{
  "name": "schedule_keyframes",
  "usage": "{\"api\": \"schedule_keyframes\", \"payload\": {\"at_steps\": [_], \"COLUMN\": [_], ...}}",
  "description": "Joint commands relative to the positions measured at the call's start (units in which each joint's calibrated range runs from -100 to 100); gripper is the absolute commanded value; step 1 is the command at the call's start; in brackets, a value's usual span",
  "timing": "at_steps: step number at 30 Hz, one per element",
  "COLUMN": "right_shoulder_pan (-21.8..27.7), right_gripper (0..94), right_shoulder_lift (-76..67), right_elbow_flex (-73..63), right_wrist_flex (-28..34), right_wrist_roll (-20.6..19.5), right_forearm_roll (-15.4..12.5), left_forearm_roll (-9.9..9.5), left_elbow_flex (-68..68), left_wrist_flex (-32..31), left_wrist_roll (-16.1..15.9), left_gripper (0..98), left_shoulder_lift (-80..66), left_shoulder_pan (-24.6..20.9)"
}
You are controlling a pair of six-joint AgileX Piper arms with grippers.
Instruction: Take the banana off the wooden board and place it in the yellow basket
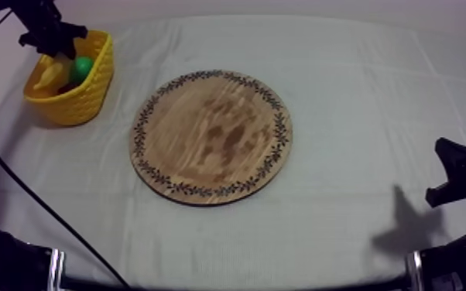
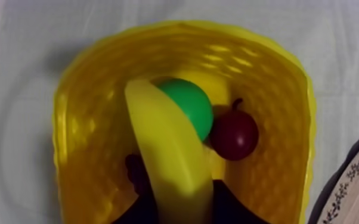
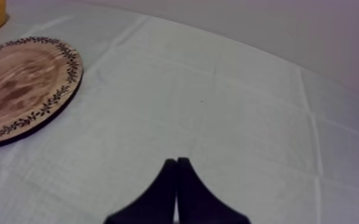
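**Left arm at the basket, banana inside.** The woven yellow basket [image 1: 89, 100] stands at the far left of the worktop [image 1: 360, 85], which is covered by a grey-white cloth. The left claw [image 1: 56, 48] hangs in the basket's mouth. In the left wrist view its black fingers [image 2: 135, 174] lie against either side of the curved yellow toy banana [image 2: 167, 155], closed round its near end.

The banana is within the basket walls. Its far tip reaches in next to a round green toy fruit [image 2: 188, 107] and a small red fruit [image 2: 234, 134] with a short stalk. Whether the tip rests on the basket floor cannot be told.

The round wooden board [image 1: 211, 137] with a patterned rim lies bare at mid-worktop, near the basket. The right claw [image 3: 177, 159] sits at the near right over bare cloth, its fingers pressed together into a narrow wedge and holding nothing.

**Handling, as judged.**
- The banana looks like a light, stiff, smooth-skinned toy.
- It is probably slippery under hard fingers and apt to swivel if pinched where it tapers.
- A hold across the thick middle would be the steadier one. The present hold sits towards one end.

**Progress, as judged.** The task seems nearly done, with only the release and the lift clear left to do. Once freed, the banana may roll against the two round fruits, but the basket looks deep enough to keep it in.
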Motion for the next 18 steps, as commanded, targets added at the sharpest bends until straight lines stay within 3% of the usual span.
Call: {"api": "schedule_keyframes", "payload": {"at_steps": [1,9,15,18], "right_shoulder_pan": [0.0,0.0,0.0,0.0], "right_gripper": [0.3,0.3,0.3,0.3], "right_shoulder_lift": [0.0,0.0,0.0,0.0], "right_elbow_flex": [0.0,0.0,0.0,0.0], "right_wrist_flex": [0.0,0.0,0.0,0.0], "right_wrist_roll": [0.0,0.0,0.0,0.0], "right_forearm_roll": [0.0,0.0,0.0,0.0], "left_forearm_roll": [0.01,0.08,0.33,0.45], "left_elbow_flex": [-0.4,-2.0,-1.5,-1.1], "left_wrist_flex": [-0.3,-1.9,-1.6,-0.9], "left_wrist_roll": [-0.1,-0.5,-0.3,-0.6], "left_gripper": [21.8,26.6,63.3,72.8], "left_shoulder_lift": [0.1,0.2,-0.1,-0.3], "left_shoulder_pan": [-0.1,-0.7,-0.8,-0.6]}}
